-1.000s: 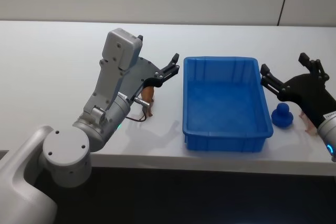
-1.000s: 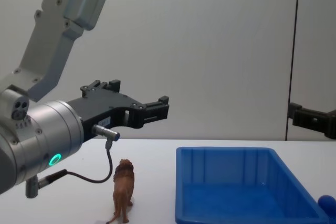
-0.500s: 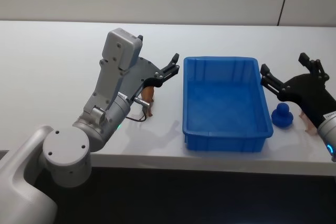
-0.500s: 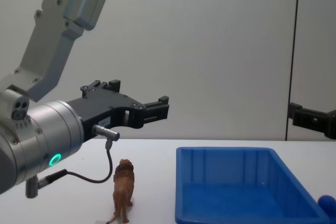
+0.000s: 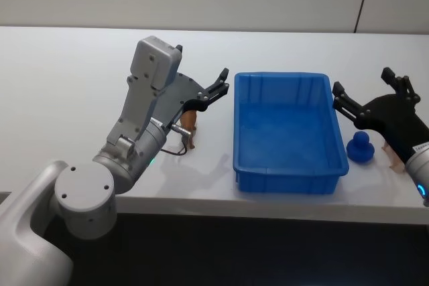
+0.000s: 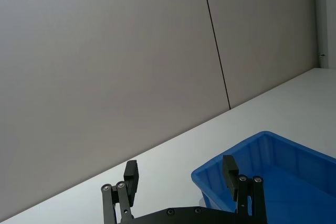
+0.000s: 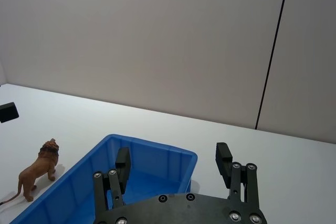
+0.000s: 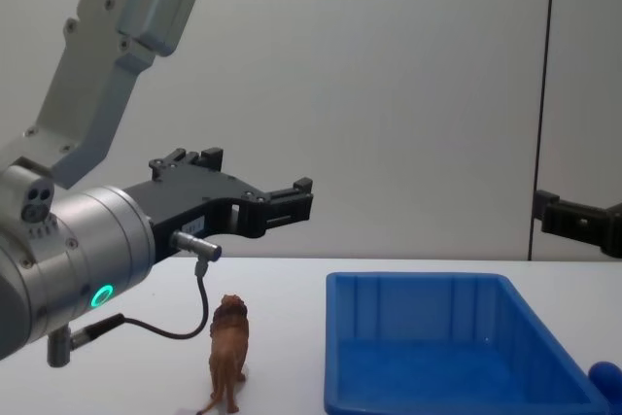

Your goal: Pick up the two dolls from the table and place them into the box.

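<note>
Currently, we log 0 changes over the last second: arms, dolls and box all sit as they did.

- Item 1, box (image 5: 281, 74): stands on the table (image 5: 67, 78). Its floor is bare, with 0 dolls inside.
- Item 2, lion (image 8: 228, 351): upright on its feet on the table, left of the box, near the left wall but apart from it. Nothing holds it.
- Item 3, blue toy (image 5: 360, 147): on the table just beside the box's right wall, toward the near corner. We cannot tell whether it touches the wall. Nothing holds it.
- Item 4, left gripper (image 5: 220, 84): raised above the table left of the box, higher than the lion and farther back than it. Its tips aim toward the box's far left corner. The fingers (image 6: 131, 173) stand spread with nothing between them.
- Item 5, right gripper (image 5: 362, 82): raised right of the box, farther back than the blue toy. The fingers (image 7: 223, 153) stand spread and hold nothing.

Assessment: the stillness reads to us as a pause before the first pick. We count 0 of 2 dolls placed, so the whole task remains. Each arm has a doll on its own side of the box, and we judge that either gripper must draw back and come down over its doll before closing.
</note>
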